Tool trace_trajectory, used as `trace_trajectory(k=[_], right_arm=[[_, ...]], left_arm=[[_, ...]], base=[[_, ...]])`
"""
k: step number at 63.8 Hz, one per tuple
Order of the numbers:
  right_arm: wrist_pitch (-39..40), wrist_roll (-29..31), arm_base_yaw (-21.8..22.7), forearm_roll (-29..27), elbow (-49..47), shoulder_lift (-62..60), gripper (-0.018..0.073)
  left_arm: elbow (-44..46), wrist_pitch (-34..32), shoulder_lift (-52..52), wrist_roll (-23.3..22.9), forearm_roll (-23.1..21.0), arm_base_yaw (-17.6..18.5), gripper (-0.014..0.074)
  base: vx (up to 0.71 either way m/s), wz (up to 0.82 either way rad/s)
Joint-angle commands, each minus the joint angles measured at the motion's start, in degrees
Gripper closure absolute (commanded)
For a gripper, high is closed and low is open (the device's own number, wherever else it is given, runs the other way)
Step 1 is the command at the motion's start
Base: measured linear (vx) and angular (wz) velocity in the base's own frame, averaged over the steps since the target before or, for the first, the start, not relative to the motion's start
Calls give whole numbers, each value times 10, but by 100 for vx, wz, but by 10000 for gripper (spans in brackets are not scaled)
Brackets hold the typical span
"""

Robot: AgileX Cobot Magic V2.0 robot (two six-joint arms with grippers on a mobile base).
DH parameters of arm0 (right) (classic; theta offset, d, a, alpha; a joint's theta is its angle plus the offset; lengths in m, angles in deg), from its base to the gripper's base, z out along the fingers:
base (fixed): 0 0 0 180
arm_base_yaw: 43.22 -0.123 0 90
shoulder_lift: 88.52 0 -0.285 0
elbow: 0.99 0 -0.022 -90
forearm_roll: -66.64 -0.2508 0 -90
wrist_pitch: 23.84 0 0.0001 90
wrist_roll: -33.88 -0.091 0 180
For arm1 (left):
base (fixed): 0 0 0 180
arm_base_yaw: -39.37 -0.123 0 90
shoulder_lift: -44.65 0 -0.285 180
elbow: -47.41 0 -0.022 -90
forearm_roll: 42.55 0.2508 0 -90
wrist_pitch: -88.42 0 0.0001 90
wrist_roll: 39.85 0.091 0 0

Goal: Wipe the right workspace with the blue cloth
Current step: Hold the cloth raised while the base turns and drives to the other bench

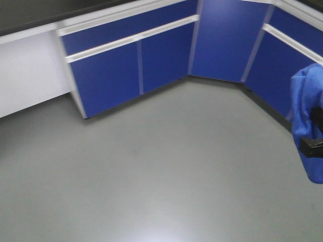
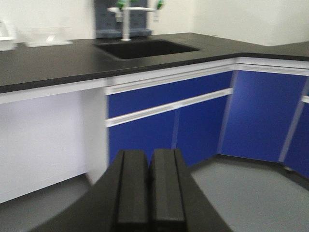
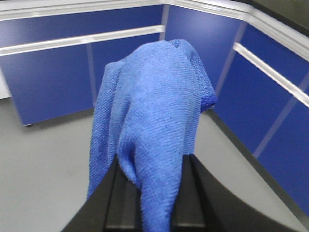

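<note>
Right gripper (image 3: 153, 203): clenched on the blue cloth (image 3: 149, 121). A fold is pinched between the two black fingers (image 3: 195, 193). The rest is draped forward over the tips and hides the gap between the jaws. The cloth's long axis runs along the line of the fingers.

Front view: the cloth hangs at the far right edge, clear of the grey floor (image 1: 151, 176).

Left gripper (image 2: 149, 188): pressed shut, pads touching, nothing between them. It faces the sink benchtop (image 2: 58, 60), which is not the target.

Key relation: a dark strip of counter shows above the cabinets (image 3: 270, 121) at the upper right of the right wrist view. I judge this to be the right workspace (image 3: 285, 8). It lies above and to the right of the cloth, well apart and not touching. The right arm is the nearer one and already carries the cloth. No wiping yet.

Next move, as a judgement: raise the cloth and carry it right.
</note>
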Motion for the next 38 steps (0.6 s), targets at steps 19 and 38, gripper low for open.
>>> trace_trajectory(k=[19,38], right_arm=[[42,2,0,10,-17,0,564],[43,2,0,10,-17,0,564]], left_arm=[[-17,-48,-9,-5,1,3,602],[-17,-48,-9,-5,1,3,602]], base=[[-8,-84],[-5,-79]])
